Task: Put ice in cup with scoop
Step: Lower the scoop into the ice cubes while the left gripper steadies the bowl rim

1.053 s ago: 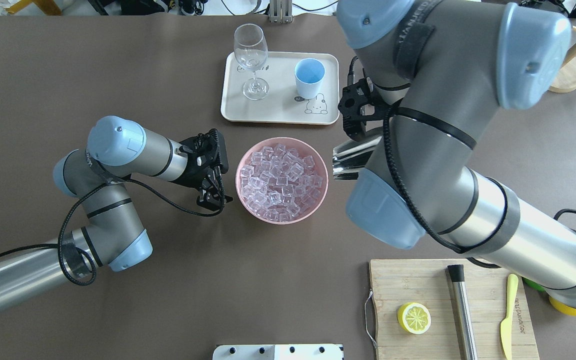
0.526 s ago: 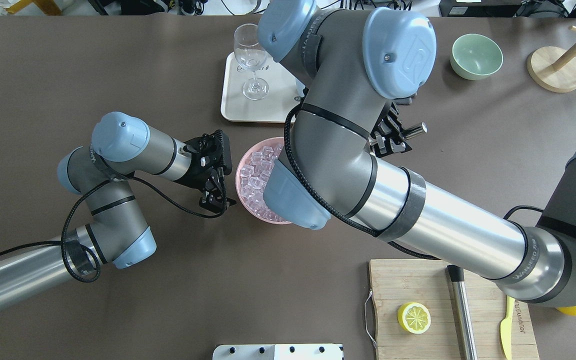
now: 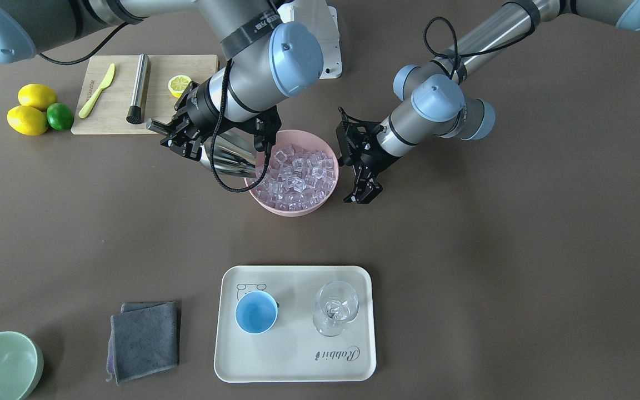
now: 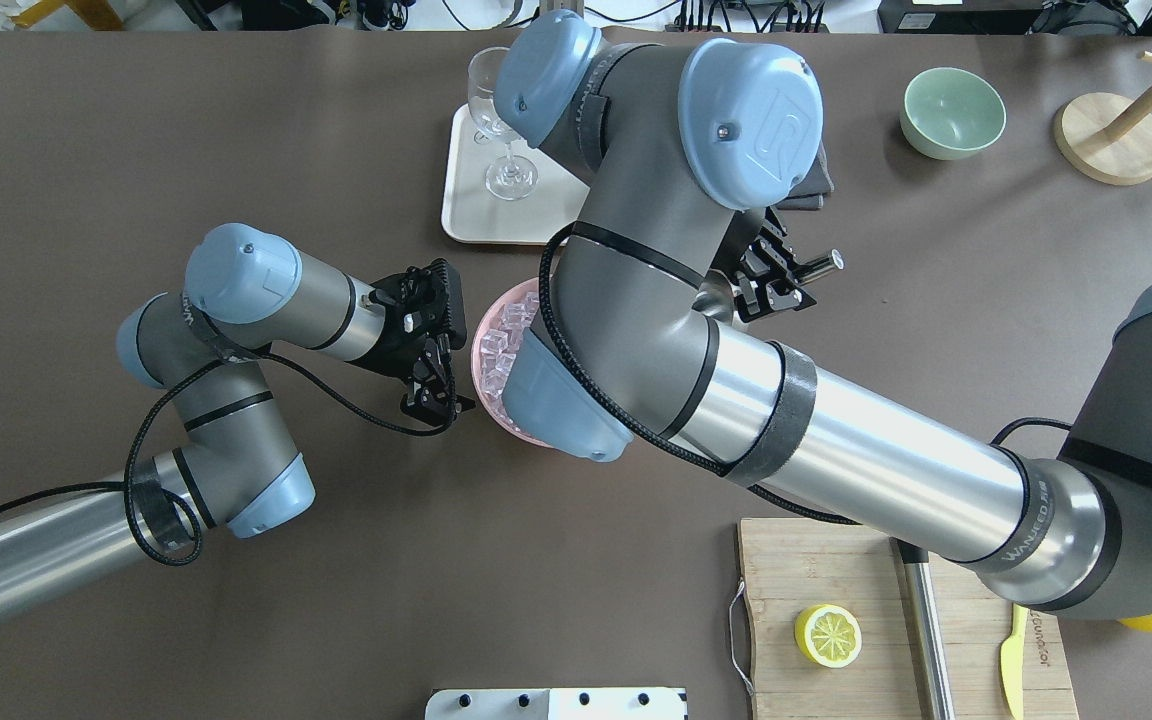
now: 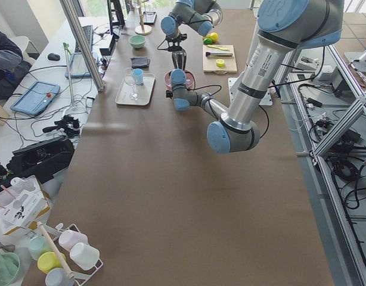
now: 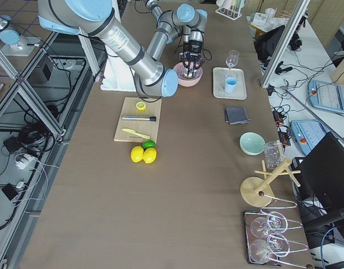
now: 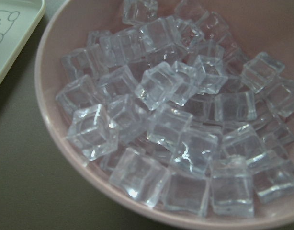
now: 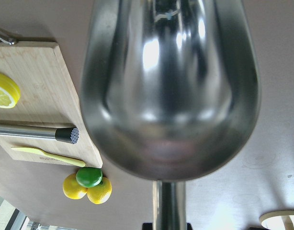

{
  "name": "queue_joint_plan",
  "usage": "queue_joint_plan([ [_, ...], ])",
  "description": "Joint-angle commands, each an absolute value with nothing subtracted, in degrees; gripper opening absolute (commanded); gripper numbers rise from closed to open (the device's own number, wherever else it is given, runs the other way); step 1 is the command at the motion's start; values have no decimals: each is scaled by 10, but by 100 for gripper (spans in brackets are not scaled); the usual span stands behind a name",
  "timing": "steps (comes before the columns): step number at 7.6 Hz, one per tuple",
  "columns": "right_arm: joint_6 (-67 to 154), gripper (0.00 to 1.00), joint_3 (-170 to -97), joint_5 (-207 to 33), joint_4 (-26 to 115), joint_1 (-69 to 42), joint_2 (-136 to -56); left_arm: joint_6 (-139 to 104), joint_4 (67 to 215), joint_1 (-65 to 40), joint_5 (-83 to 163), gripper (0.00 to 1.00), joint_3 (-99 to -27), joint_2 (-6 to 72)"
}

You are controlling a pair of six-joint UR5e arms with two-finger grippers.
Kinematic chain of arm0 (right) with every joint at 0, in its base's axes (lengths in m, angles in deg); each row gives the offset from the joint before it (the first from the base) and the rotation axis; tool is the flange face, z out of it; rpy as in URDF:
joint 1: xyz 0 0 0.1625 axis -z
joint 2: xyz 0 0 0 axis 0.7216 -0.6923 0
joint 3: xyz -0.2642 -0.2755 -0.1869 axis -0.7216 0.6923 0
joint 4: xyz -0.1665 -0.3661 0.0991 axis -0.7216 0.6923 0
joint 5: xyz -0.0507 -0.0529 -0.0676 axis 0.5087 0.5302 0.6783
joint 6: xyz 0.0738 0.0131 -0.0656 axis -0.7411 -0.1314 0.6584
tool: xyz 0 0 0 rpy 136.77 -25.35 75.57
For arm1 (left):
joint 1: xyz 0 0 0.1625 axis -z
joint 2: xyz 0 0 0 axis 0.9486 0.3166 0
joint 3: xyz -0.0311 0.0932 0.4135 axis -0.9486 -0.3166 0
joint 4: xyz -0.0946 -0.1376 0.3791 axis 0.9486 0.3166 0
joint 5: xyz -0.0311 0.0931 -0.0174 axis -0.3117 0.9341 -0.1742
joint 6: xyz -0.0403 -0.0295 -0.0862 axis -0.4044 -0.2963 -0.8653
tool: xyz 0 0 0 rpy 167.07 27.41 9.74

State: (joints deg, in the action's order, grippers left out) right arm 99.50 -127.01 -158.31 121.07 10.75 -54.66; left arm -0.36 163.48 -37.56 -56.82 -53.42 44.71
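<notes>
Mid-bench, the right gripper (image 3: 180, 138) clamped the scoop (image 3: 230, 158) by its handle (the sensible hold), trough empty beside the bowl (image 3: 292, 210); the left gripper (image 3: 365, 193) gaped, empty. The ice (image 3: 298, 166), likely slick and light, filled that bowl; the cup (image 3: 256, 312) stood near the far edge.

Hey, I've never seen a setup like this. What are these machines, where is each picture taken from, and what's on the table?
It is a two-armed robot at a table; each arm ends in a two-fingered tool. Two pictures look down on the table, two look along it from its ends, two come from cameras on the wrists. The right tool grips an empty steel scoop by its handle, trough at the rim of a pink bowl of clear ice. The left tool hangs open and empty beside that bowl. A tray holds an empty blue cup and a wine glass.
</notes>
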Motion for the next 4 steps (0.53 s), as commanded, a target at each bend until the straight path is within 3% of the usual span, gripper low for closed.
queue_joint_plan([
  [1, 992, 0, -1212, -1582, 1190, 113, -529, -4, 1639, -376, -558, 98, -535, 452],
  [4, 987, 0, -1183, -1584, 1176, 117, -513, -4, 1636, -392, -545, 98, -535, 450],
])
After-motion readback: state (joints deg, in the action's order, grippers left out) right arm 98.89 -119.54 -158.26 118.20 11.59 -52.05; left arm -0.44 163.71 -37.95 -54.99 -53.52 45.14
